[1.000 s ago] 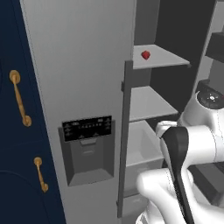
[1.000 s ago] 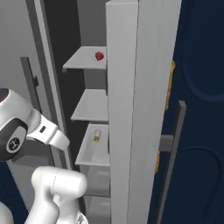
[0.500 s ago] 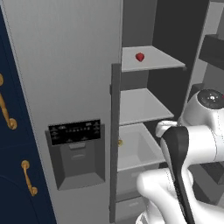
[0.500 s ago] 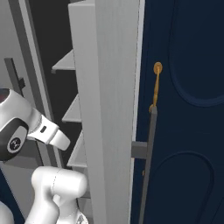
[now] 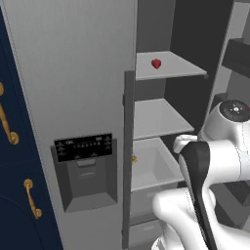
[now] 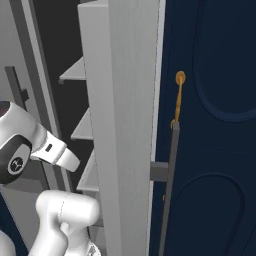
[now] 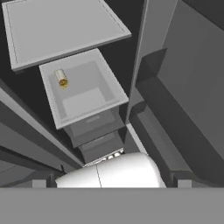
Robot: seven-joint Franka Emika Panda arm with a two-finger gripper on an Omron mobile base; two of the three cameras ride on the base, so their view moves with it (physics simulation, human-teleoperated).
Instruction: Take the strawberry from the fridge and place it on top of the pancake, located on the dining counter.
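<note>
The strawberry is a small red fruit lying on the upper shelf inside the open right half of the grey fridge. In the right base view the open fridge door stands edge-on and hides the shelf's contents. My gripper is open with nothing between its tips, and it looks down at a lower shelf and a drawer bin, well below the strawberry. The pancake and the dining counter are out of view.
A small yellowish item lies in the drawer bin. The dispenser recess sits in the shut left door. Navy cabinets with gold handles flank the fridge. A dark door handle runs close by on the right.
The whole picture has shifted in both base views, so the base has moved. The open door now fills more of the right view and hides the strawberry there. The gripper stays open.
</note>
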